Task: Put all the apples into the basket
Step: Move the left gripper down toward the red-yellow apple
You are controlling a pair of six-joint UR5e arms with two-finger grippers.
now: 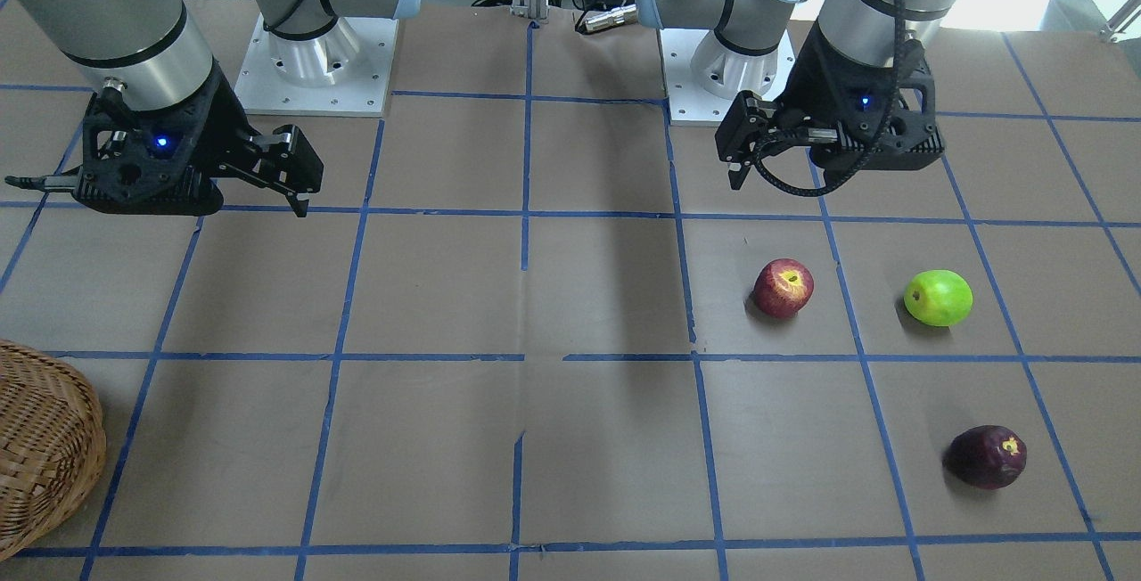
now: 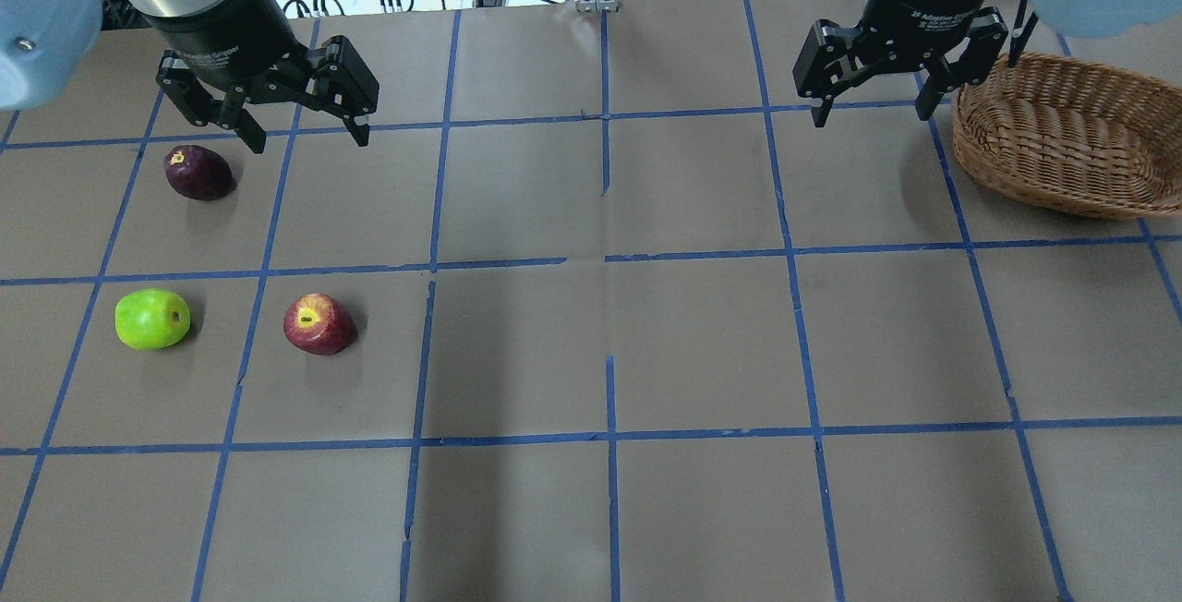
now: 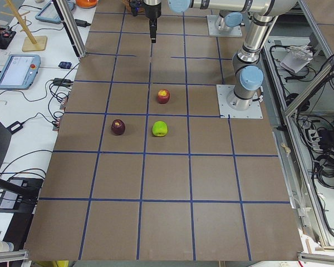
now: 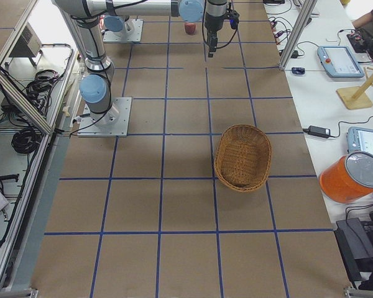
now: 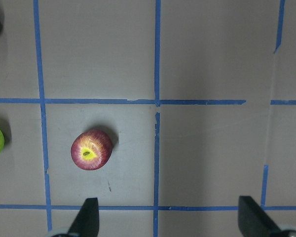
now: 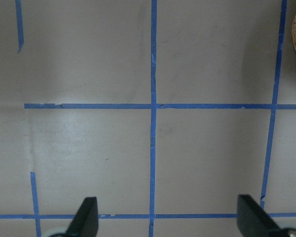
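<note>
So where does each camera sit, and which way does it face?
Front: across the table, facing robot; arm bases.
Overhead: behind robot, looking forward and down; left gripper, right gripper.
Exterior left: table's left end; arms at top.
Exterior right: end by the basket; arms at top.
Left wrist: down on red apple; own fingertips.
Right wrist: down on table; own fingertips.
Front and left wrist share the red apple.
</note>
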